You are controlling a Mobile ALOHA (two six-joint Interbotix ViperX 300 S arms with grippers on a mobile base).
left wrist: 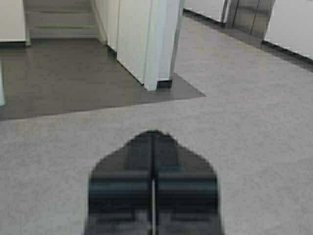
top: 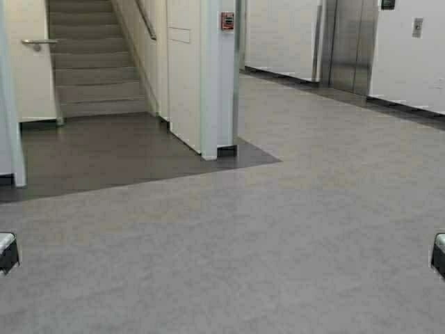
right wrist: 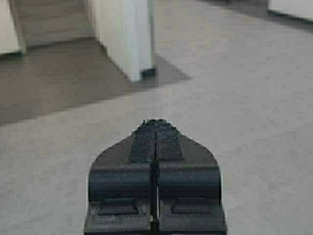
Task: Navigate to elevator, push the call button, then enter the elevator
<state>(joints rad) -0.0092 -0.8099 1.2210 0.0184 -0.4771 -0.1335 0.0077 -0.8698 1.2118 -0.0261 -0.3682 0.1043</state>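
I see the elevator [top: 353,43] at one o'clock — call button [top: 417,27] beside it — both claws [left wrist: 153,142] [right wrist: 155,128] pressed closed, empty.

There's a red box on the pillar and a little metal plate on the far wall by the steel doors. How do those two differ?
The red box is red with a pale centre; the metal plate is plain grey steel. The box sits on the white pillar beside the staircase, nearer the robot; the plate sits on the far white wall, just right of the elevator doors. The plate looks narrower. Both are small, rectangular and wall-mounted at a similar height.
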